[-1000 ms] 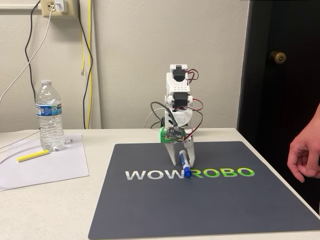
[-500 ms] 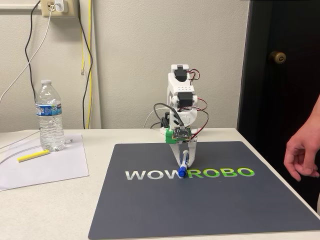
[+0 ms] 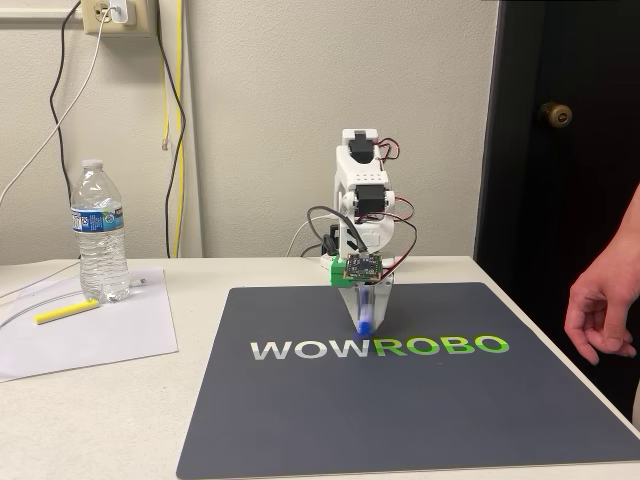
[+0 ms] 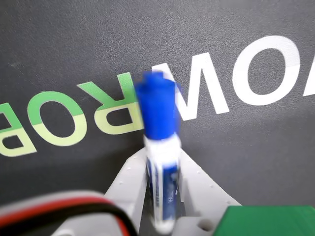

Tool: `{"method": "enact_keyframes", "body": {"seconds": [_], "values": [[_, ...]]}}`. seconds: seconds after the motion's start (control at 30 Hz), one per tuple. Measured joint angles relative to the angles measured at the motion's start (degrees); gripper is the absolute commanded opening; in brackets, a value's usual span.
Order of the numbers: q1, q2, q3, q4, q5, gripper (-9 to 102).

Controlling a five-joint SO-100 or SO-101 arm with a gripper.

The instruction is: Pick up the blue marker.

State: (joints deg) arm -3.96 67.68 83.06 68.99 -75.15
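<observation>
One white two-finger gripper (image 3: 364, 322) clamps our white-barrelled, blue-capped marker (image 4: 160, 147), cap down, above the dark rubber mat's (image 3: 300, 420) middle. Grasping stage; next, we'd raise it steadily.

Pale table (image 3: 120, 420). Dark grey mat (image 3: 420, 400) with white and green lettering lies across middle. White paper sheet (image 3: 90, 335) at left, carrying water bottle (image 3: 100, 235) and yellow highlighter (image 3: 67, 311). Arm base (image 3: 335, 262) stands behind mat's far edge.
</observation>
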Motion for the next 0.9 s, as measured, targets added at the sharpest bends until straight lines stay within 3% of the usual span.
{"method": "enact_keyframes", "body": {"seconds": [0.9], "values": [[1.85,0.0,-0.18,2.11,-2.2,18]]}}
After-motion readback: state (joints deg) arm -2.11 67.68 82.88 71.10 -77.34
